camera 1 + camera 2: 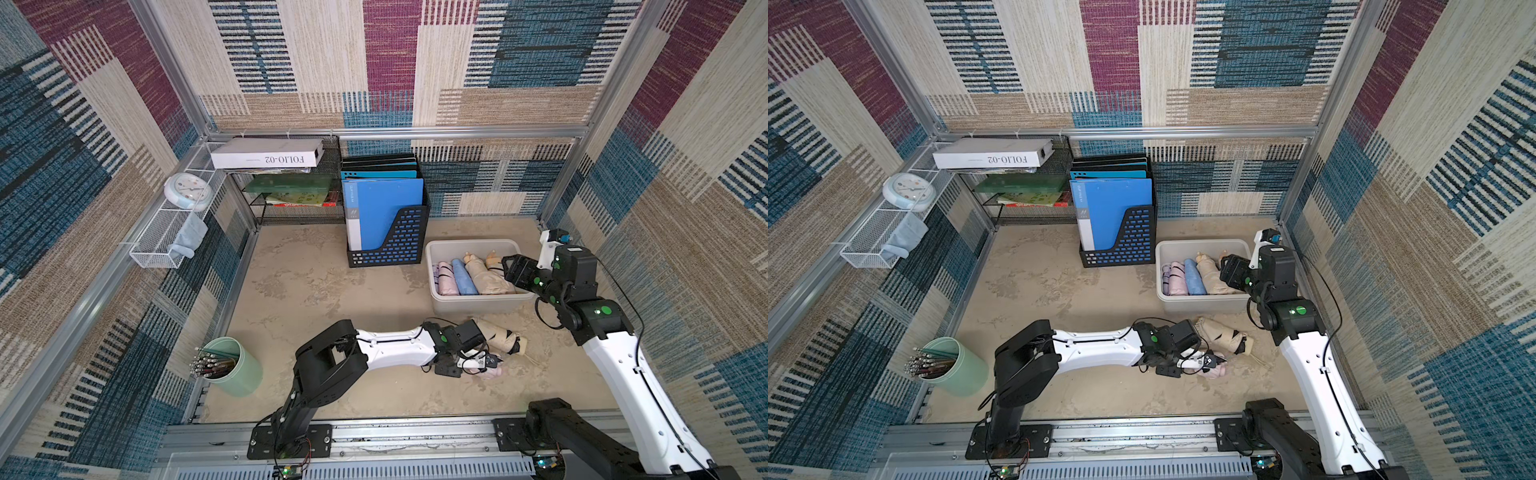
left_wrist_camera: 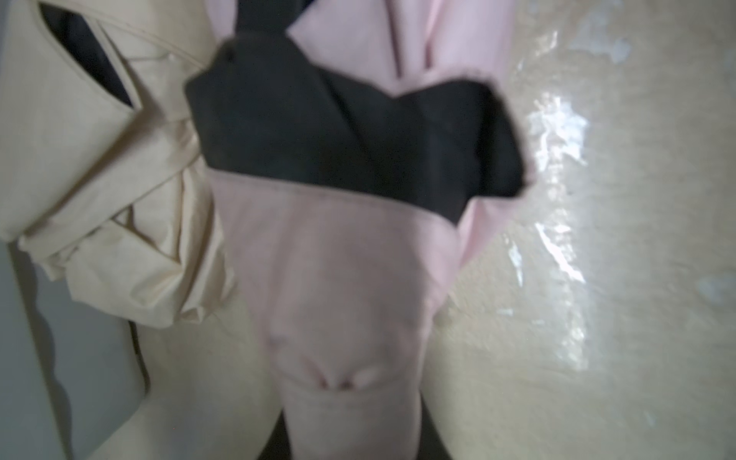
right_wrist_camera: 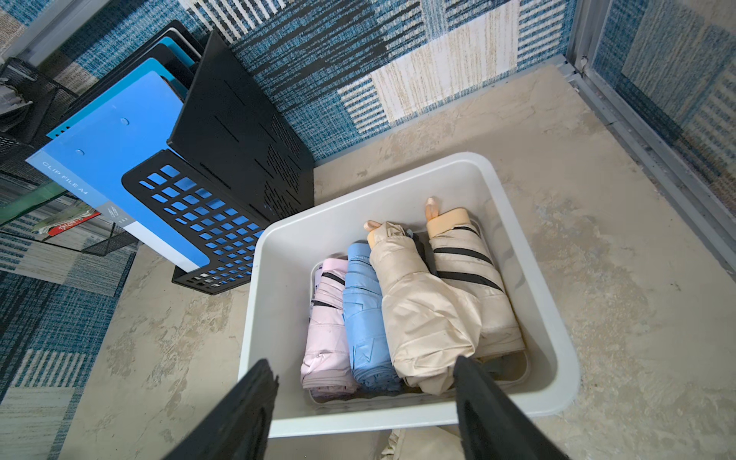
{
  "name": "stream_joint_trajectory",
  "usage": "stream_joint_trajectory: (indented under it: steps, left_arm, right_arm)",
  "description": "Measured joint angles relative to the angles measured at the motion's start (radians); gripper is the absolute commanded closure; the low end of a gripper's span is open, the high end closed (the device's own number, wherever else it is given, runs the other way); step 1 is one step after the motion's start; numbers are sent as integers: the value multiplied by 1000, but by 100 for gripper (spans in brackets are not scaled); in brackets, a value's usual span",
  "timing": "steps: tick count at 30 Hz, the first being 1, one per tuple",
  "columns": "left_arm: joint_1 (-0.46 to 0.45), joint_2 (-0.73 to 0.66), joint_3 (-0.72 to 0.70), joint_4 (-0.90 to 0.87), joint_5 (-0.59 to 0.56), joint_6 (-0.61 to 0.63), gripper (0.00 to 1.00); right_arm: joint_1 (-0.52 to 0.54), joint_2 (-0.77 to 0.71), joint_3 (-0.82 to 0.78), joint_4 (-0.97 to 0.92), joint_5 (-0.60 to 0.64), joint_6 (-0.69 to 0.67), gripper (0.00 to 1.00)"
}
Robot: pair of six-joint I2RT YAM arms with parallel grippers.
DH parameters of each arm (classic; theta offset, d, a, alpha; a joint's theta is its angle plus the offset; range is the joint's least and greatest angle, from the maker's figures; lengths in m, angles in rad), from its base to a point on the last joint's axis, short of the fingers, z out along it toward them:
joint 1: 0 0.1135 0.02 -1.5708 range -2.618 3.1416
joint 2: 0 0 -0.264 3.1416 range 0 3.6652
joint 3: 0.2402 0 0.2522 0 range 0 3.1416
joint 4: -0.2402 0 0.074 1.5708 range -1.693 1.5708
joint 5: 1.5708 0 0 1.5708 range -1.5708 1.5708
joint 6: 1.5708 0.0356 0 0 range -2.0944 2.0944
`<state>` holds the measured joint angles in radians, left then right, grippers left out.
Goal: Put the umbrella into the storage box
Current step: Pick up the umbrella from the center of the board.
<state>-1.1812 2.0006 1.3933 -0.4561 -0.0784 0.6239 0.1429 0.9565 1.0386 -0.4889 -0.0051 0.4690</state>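
Storage box (image 3: 284, 278) near "CLIP FILE A4" folder (image 3: 111, 159)

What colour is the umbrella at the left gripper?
The umbrella is pale pink with a black patch across it; clearest in the left wrist view.

White box (image 1: 266, 153) FOLIO-02 (inverted), folder (image 3: 107, 159) CLIP FILE A4

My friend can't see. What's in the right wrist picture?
A light grey storage box holds a pink umbrella, a blue umbrella and two beige umbrellas, all folded. The open right pincer hovers above it; a black file holder stands nearby.
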Motion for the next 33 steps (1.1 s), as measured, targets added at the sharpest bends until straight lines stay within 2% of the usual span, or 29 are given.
stream_joint_trajectory:
  steps: [3,11,16,23,28,33]
  left_arm:
    - [-2,-51,-51,-13,8,-36,100]
    - [6,-267,-232,58,57,-206,100]
    - [55,-430,-368,195,104,-414,100]
    - [169,-628,-545,462,135,-747,100]
    - [279,-713,-668,669,156,-983,100]
    - [355,-736,-745,834,200,-1152,100]
  right_arm:
    - [0,-8,0,-1,-1,0,26]
    - [0,-28,-7,-15,-31,0,25]
    - [0,-23,-7,-14,-89,-1,25]
    - [15,13,-6,1,-208,5,25]
    - [85,51,-5,34,-295,16,22]
    - [191,77,-41,125,-419,29,18]
